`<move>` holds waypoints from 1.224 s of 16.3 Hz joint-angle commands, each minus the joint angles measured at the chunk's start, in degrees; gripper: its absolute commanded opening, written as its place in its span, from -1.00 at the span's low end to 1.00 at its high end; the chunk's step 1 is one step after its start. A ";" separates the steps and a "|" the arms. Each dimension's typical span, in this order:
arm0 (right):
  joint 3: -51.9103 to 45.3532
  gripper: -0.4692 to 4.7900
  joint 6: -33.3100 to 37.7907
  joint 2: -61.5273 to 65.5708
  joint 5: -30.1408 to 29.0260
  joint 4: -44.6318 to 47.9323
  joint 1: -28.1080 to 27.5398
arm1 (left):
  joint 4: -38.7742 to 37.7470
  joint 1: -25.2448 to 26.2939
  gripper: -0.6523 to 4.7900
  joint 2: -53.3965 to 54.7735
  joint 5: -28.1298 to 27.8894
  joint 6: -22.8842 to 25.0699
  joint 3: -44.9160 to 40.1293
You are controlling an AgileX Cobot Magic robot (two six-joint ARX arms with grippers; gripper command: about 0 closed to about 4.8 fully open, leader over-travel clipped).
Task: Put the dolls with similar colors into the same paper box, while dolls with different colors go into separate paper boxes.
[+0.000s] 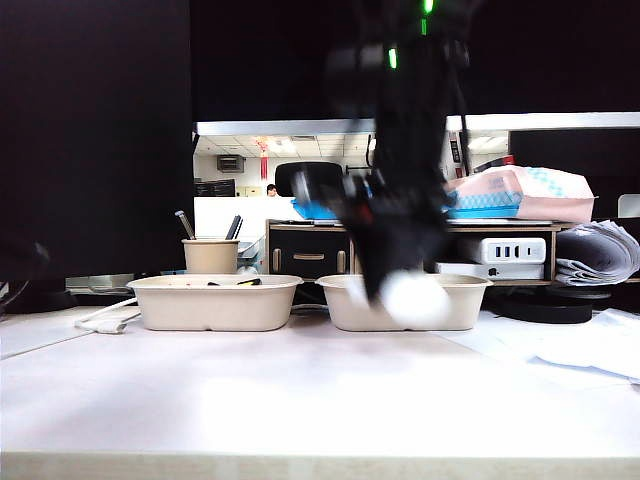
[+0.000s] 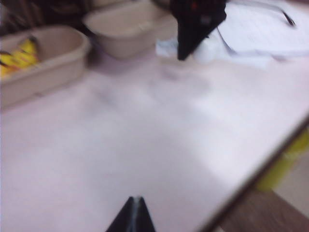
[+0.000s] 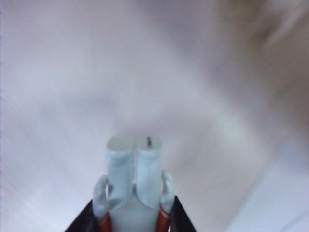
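In the exterior view, the right gripper [image 1: 400, 285] is seen blurred in front of the right paper box [image 1: 345, 300], with a white doll [image 1: 415, 297] at its tip. The left paper box [image 1: 215, 302] stands beside it.

In the left wrist view, the left gripper [image 2: 133, 215] is seen with fingertips together above the bare table [image 2: 145, 145]; yellow dolls [image 2: 17, 57] lie in the nearer box [image 2: 53, 72].

In the right wrist view, the white doll [image 3: 133, 186] is clamped between the fingers [image 3: 171, 212], its two pale limbs pointing outward.

Matt pulp-paper boxes [image 1: 215, 302] (beige) on a smooth pale table [image 1: 300, 400].
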 commanded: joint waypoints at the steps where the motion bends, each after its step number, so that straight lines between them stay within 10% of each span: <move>1: 5.18 -0.42 0.33 -0.24 0.55 4.98 -3.69 | 0.72 2.91 -0.78 -3.87 0.00 -0.02 0.04; 13: 6.67 -0.35 0.57 6.43 -5.31 19.10 -11.96 | 0.31 2.82 -0.78 -12.20 0.00 -0.02 0.04; 16: 6.86 0.07 0.87 6.78 -5.46 19.39 -11.96 | 0.31 2.86 -0.78 -12.20 0.00 0.00 0.04; 20: 14.14 -0.22 1.01 6.21 -5.64 10.64 -11.93 | 0.31 3.26 -0.78 -12.20 0.02 0.00 0.04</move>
